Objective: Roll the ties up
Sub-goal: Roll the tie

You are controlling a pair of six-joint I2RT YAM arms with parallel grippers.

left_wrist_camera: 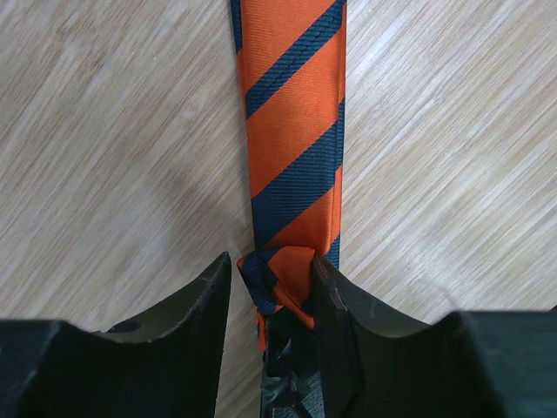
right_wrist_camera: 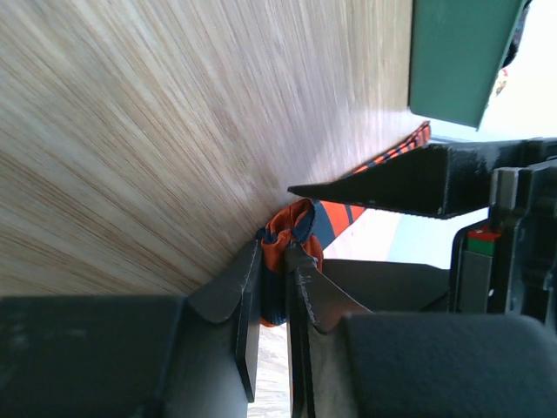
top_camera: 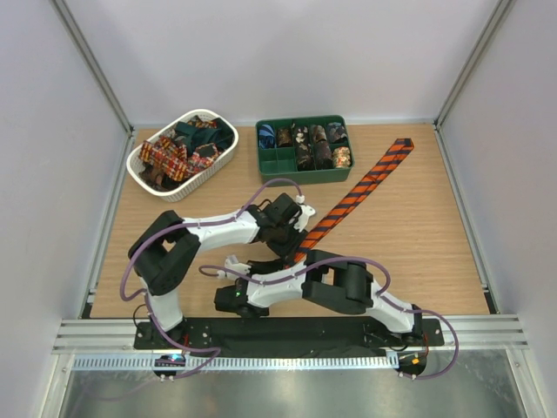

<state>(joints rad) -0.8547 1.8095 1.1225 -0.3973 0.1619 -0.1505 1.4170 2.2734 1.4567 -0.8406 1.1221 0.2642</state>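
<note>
The right gripper point(right_wrist_camera: 274, 252) nips the striped tie's point(top_camera: 357, 193) rolled tip, left gripper point(left_wrist_camera: 271, 266) part-open astride it, its length running toward the worktop's point(top_camera: 426, 252) far right corner.

A pale wooden table point(top_camera: 418, 261) carries a white oval basket point(top_camera: 209, 174) at eleven o'clock and a green compartment tray point(top_camera: 305, 178) at twelve. An orange-and-black striped tie point(top_camera: 365, 187) lies stretched from the centre toward one o'clock.

A light wooden table top point(top_camera: 418, 252) with fine straight grain lies between plain white walls point(top_camera: 287, 52). Near its far edge, a white oval slotted plastic basket point(top_camera: 207, 173) sits left of a dark green rectangular compartment tray point(top_camera: 305, 178), close but not touching.
</note>
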